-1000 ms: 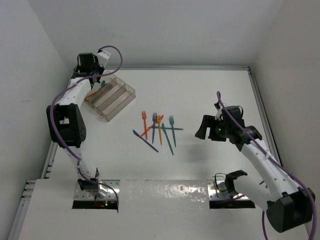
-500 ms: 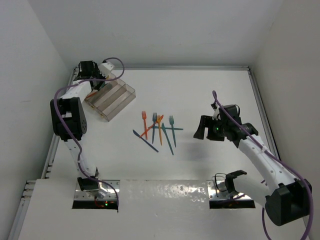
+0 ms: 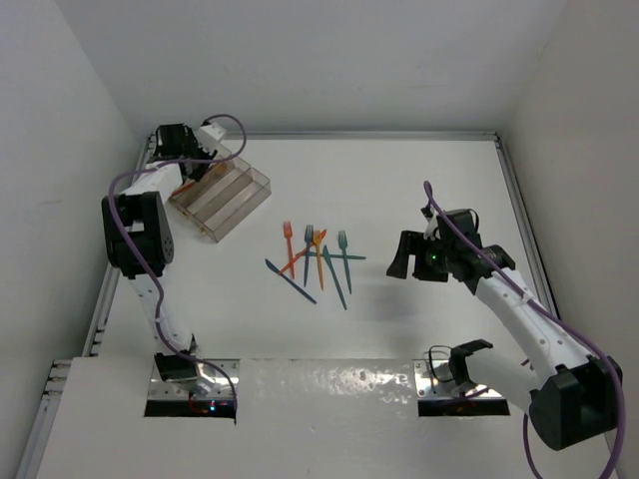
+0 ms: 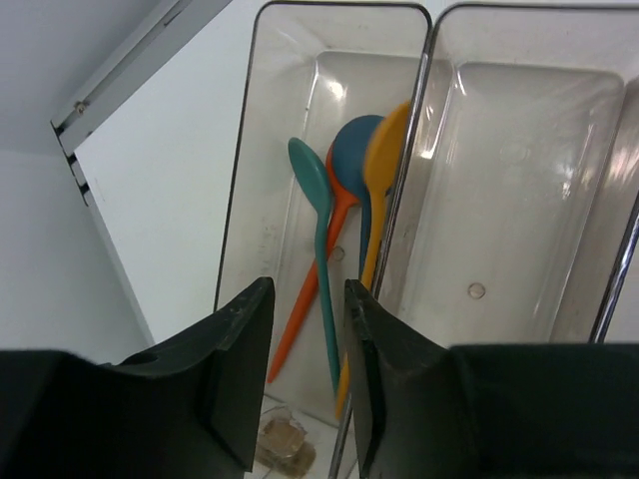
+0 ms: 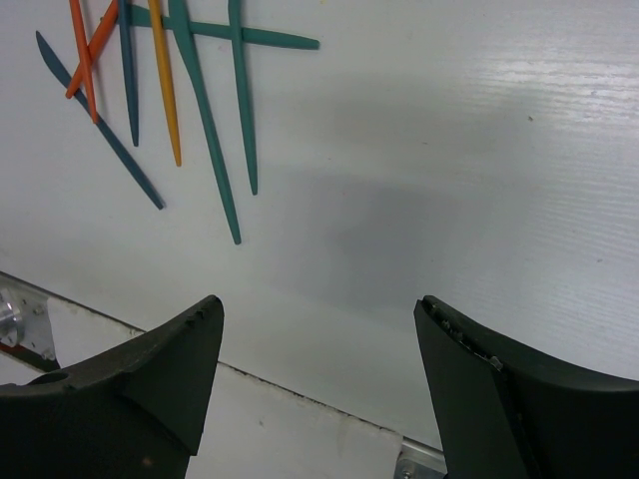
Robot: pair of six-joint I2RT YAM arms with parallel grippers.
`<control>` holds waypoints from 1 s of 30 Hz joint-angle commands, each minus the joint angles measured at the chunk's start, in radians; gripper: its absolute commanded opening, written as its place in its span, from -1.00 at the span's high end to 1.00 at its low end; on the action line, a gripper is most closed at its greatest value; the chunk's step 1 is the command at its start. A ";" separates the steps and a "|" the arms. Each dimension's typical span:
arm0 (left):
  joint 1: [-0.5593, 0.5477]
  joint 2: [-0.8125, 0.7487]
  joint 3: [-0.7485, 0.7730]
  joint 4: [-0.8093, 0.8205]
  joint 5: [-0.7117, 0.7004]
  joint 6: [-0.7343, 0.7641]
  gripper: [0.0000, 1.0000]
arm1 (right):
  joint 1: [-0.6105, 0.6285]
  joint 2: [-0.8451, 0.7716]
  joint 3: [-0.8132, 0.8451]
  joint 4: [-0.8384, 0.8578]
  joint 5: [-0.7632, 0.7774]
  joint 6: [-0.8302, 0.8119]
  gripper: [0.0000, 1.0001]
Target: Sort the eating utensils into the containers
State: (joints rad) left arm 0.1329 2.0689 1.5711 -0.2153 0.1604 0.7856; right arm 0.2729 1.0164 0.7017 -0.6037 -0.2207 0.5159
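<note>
Left jaws stand slightly apart, empty, over spoons in the tray's outer compartment. Right jaws spread wide, empty, above the table near loose utensils.

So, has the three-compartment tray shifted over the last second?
No. The tray lies at the same spot and the same slant against the table's back rail in the top view.

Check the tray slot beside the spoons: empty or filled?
Empty. The slot shows only its bare clear bottom; the spoons lie in the slot next door.
</note>
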 commanded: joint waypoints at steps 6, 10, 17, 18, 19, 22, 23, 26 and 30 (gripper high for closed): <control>-0.030 -0.203 -0.020 0.123 -0.025 -0.337 0.29 | 0.005 -0.010 0.032 0.018 -0.014 -0.005 -0.54; -0.139 -0.354 -0.005 0.010 -0.261 -0.648 0.30 | 0.003 -0.013 0.025 0.027 -0.017 -0.001 -0.54; -0.337 -0.460 -0.054 -0.240 -0.276 -1.045 0.32 | 0.003 -0.055 -0.008 0.048 -0.045 0.006 -0.54; -0.357 -0.467 -0.098 -0.252 -0.283 -1.080 0.32 | 0.003 -0.059 -0.011 0.045 -0.045 0.006 -0.55; -0.410 -0.480 -0.123 -0.253 -0.297 -1.127 0.32 | 0.003 -0.065 -0.018 0.045 -0.048 0.004 -0.55; -0.504 -0.472 -0.198 -0.254 -0.377 -1.193 0.29 | 0.003 -0.088 -0.031 0.044 -0.052 0.004 -0.55; -0.515 -0.461 -0.210 -0.257 -0.378 -1.212 0.29 | 0.005 -0.097 -0.033 0.041 -0.054 0.006 -0.55; -0.552 -0.426 -0.266 -0.217 -0.348 -1.261 0.29 | 0.003 -0.116 -0.042 0.035 -0.062 0.010 -0.55; -0.605 -0.368 -0.316 -0.185 -0.369 -1.292 0.29 | 0.003 -0.140 -0.053 0.022 -0.063 0.010 -0.55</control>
State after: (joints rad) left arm -0.4496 1.6855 1.2606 -0.4416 -0.1776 -0.4301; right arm 0.2729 0.9031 0.6521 -0.5888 -0.2684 0.5205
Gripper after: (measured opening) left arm 0.356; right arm 0.775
